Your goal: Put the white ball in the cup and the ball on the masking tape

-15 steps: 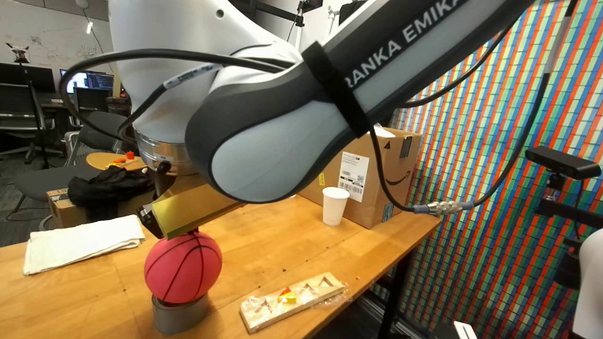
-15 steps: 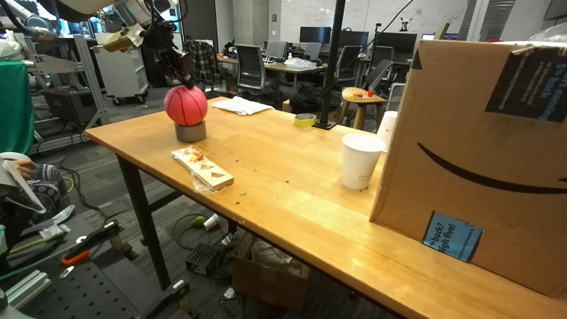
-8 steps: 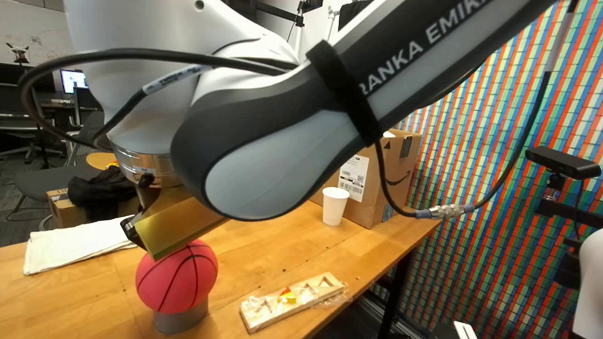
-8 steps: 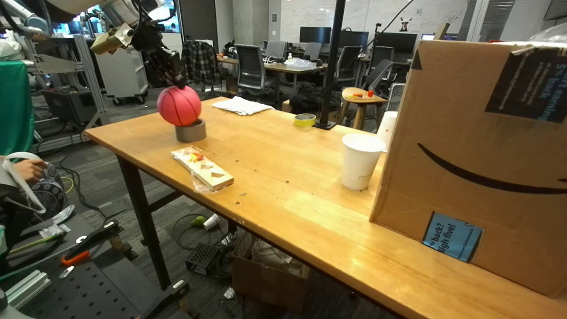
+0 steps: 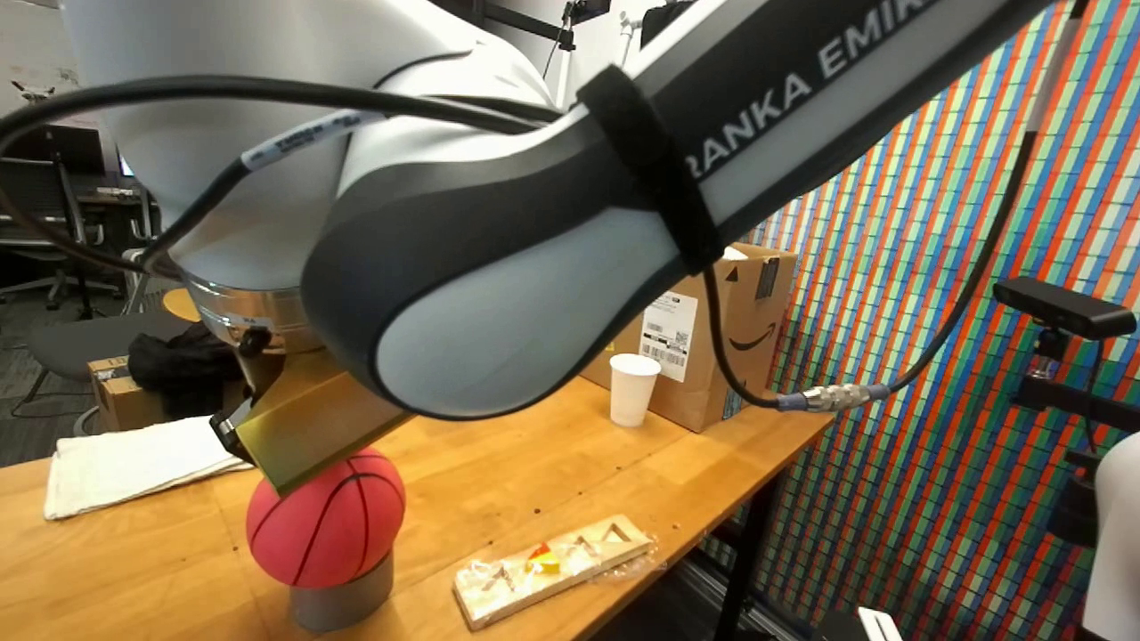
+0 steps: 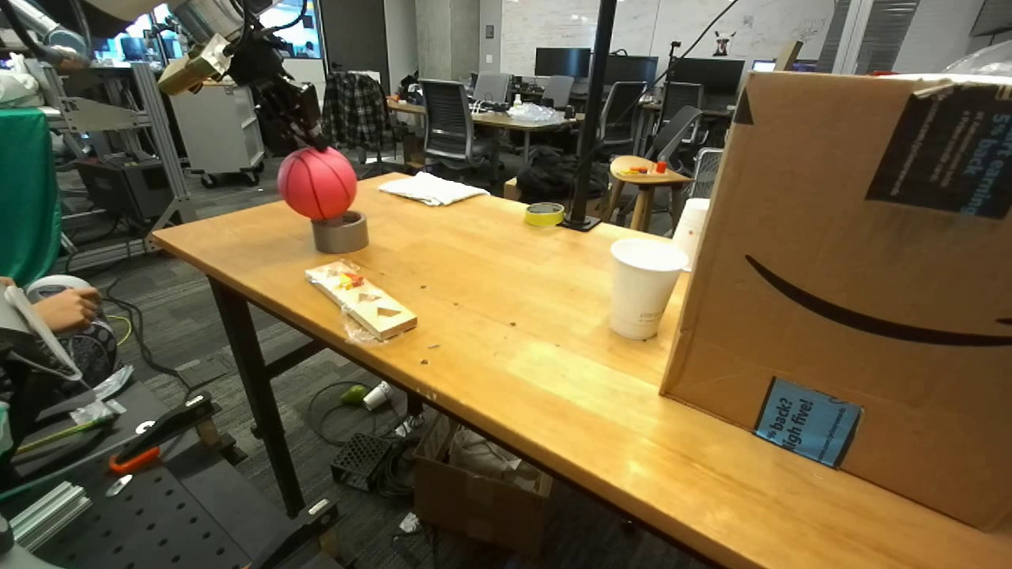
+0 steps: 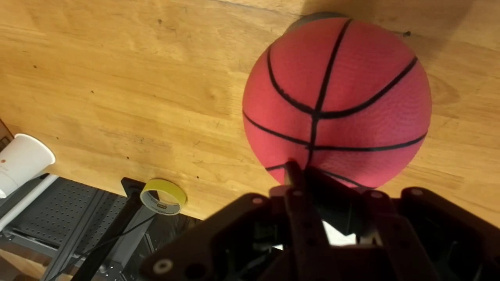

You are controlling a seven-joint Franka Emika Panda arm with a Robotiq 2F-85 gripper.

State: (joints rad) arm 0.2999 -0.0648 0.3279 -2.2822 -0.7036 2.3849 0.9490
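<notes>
The red-pink ball (image 5: 329,525) sits over the grey-tan masking tape roll (image 6: 341,234), off-centre, with part of the ring's opening showing beside it. Whether it touches the roll is not clear. In the wrist view the ball (image 7: 340,97) fills the middle and hides most of the tape. My gripper (image 7: 299,168) points down onto the ball's top; its fingertips are close together, pinching the surface where seams meet. In an exterior view the gripper (image 6: 316,146) touches the ball's top. The small white cup (image 6: 644,288) stands upright beside the cardboard box. The white ball is out of view.
A cardboard box (image 6: 838,237) stands at the table's end, with a taller white container (image 6: 694,229) behind the cup. A wooden puzzle board (image 6: 364,300) lies near the edge. A yellow tape roll (image 6: 545,214), black pole (image 6: 593,118) and white cloth (image 6: 433,189) are at the far side.
My gripper and the ball have moved together to the left in both exterior views. The ball has shifted off-centre over the tape roll, which has stayed put.
</notes>
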